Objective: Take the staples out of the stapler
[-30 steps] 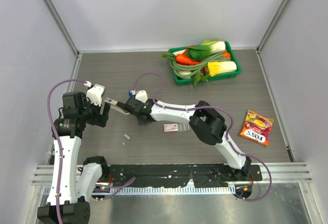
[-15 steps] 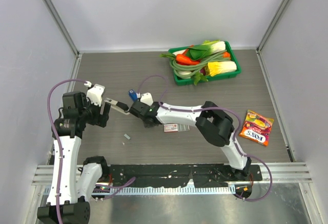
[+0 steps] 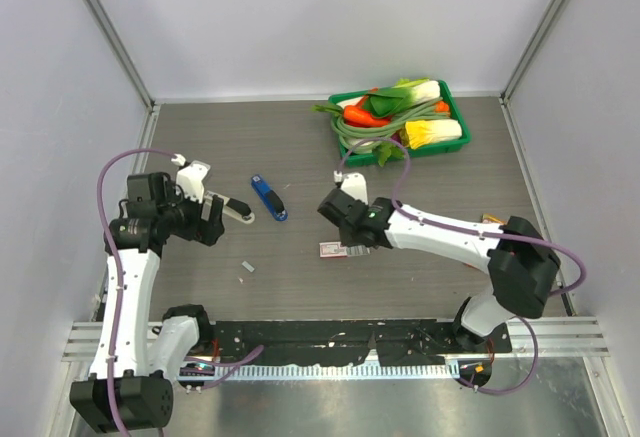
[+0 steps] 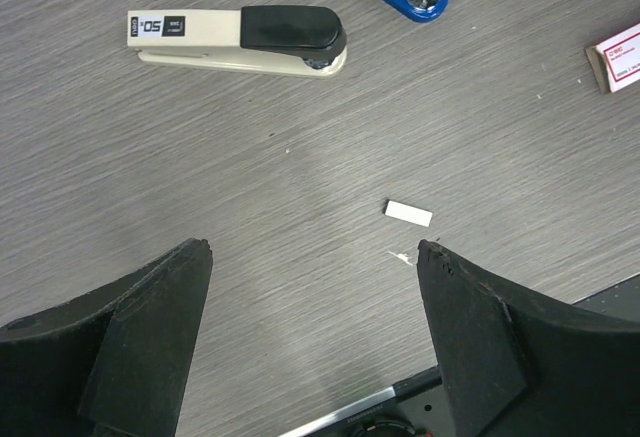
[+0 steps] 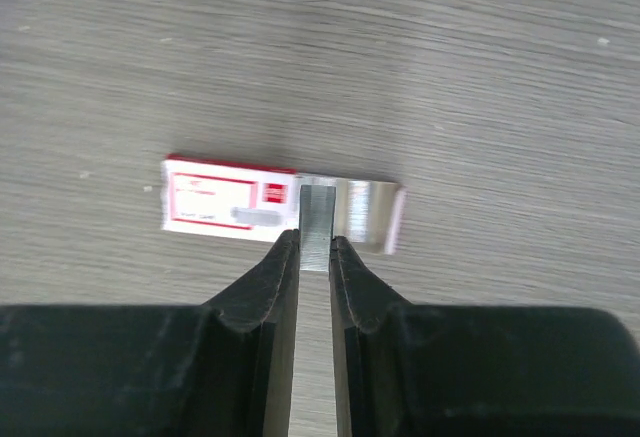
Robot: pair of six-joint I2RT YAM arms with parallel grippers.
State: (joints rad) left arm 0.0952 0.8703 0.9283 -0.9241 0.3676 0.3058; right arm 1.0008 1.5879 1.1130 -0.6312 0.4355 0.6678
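We judge the unloading nearly done: our right gripper [image 5: 316, 242] pinches the staples [image 5: 318, 213] over the red-and-white staple box [image 5: 215, 204], apart from the beige stapler [image 4: 240, 39], our left gripper [image 4: 312, 249] spread empty; only set-down remains.

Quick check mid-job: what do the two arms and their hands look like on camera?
Both arms, left and right, have white links with bulky black joints, and a looping purple cable trails along each. The left hand and right hand have matte black, wedge-shaped fingers. I can see no markings on them.
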